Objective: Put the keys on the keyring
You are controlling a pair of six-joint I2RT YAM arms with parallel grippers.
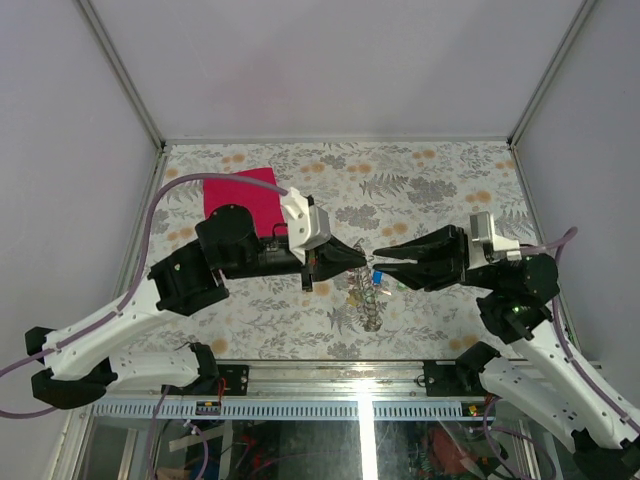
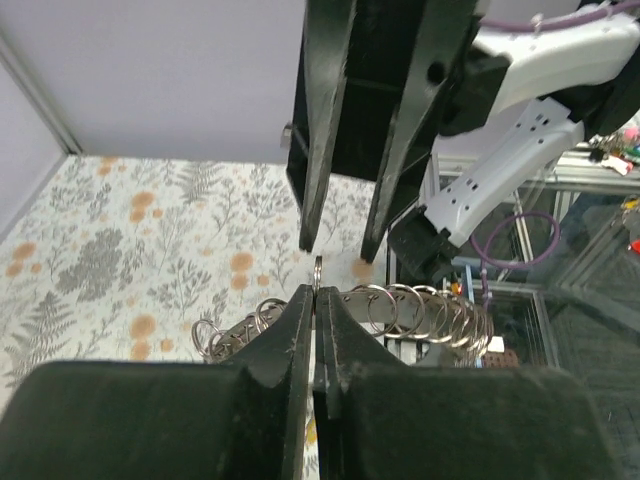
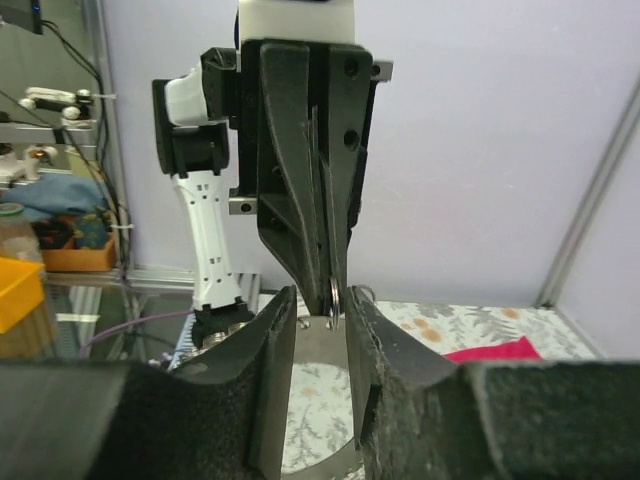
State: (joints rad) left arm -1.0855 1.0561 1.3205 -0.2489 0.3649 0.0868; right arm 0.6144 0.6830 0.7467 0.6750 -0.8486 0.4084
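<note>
The keyring (image 1: 368, 292), a grey metal band lined with small split rings, hangs between the two grippers above the table's middle. In the left wrist view its rings (image 2: 430, 308) fan out behind my left gripper (image 2: 318, 292), which is shut on one small upright ring of it. My right gripper (image 3: 320, 312) is open, its fingertips just short of the left gripper's tips (image 3: 333, 288) and the pinched ring, with the band (image 3: 320, 350) just behind. Keys lie on the table below the ring, one with a blue head (image 1: 381, 278). They are hidden in both wrist views.
A magenta cloth square (image 1: 240, 195) lies at the back left of the floral tabletop (image 1: 440, 190); it also shows in the right wrist view (image 3: 500, 350). Grey walls enclose the table on three sides. The metal rail (image 1: 330, 375) runs along the near edge.
</note>
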